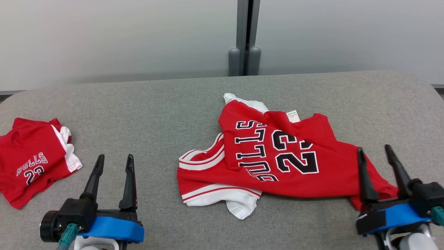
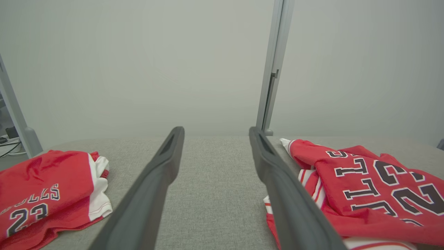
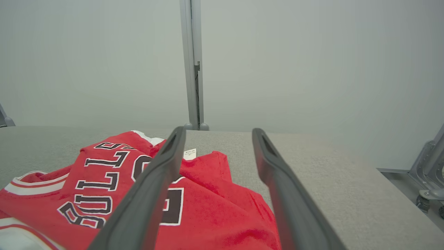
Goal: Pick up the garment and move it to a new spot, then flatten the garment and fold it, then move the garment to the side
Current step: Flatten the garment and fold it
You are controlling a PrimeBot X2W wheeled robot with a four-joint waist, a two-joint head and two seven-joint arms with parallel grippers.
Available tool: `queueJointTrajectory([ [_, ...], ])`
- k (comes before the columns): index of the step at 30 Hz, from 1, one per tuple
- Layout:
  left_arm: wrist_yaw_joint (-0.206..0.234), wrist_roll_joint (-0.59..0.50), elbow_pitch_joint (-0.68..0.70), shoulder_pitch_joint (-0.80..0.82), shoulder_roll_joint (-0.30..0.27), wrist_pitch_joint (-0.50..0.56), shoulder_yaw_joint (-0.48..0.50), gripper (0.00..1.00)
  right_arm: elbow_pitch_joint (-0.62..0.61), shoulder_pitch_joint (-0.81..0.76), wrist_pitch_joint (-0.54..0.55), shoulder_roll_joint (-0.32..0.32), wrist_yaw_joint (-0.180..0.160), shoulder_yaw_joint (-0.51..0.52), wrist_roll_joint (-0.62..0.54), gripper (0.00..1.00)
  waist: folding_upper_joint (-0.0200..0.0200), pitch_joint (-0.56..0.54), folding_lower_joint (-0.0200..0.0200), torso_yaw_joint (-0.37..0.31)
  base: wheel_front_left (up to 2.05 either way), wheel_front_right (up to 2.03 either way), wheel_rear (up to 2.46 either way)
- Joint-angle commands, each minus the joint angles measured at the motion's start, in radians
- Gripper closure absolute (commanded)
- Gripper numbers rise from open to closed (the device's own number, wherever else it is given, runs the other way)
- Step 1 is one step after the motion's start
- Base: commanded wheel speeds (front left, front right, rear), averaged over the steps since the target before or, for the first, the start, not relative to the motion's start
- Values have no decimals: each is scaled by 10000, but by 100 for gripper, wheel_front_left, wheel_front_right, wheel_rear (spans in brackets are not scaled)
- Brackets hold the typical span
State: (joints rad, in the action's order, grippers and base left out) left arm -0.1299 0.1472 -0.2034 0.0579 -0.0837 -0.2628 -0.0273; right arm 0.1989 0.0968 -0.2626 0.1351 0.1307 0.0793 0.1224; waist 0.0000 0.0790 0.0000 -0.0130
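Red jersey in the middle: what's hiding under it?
Its own white trim pokes out beneath the crumpled red jersey, and the grey table shows all around. Whatever lies beneath the middle is covered.

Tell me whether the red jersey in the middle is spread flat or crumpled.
Crumpled: the jersey lies bunched, one layer folded over another.

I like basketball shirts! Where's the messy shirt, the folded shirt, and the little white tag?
messy shirt (image 1: pixel 312 184), head view, red cloth below the number
folded shirt (image 1: pixel 31 146), head view, on its red front
white tag (image 1: pixel 292 116), head view, its middle
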Motion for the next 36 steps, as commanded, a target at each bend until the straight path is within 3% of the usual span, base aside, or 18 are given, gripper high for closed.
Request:
queueJointTrajectory([
  [1, -13, -67, 6, -64, -3, -30, -14, 0, -64, -147, -31, -90, 1, -147, 73, 0, 0, -13, 0, 25, 0, 0, 0],
  [10, -13, -132, -40, -205, -29, -30, 15, 0, 220, -58, -32, -708, 1, -1684, 421, 0, 0, -190, 0, 222, 0, 0, 0],
  [23, -13, -179, -156, -427, 46, -30, -8, 0, 583, -854, -33, -845, 1, -1825, 451, 0, 0, -342, 0, 527, 0, 0, 0],
  [36, -13, -266, -458, 306, -49, -30, -374, 0, 756, -492, -33, -845, 1, -2074, 230, 0, 0, -289, 0, 236, 0, 0, 0],
])
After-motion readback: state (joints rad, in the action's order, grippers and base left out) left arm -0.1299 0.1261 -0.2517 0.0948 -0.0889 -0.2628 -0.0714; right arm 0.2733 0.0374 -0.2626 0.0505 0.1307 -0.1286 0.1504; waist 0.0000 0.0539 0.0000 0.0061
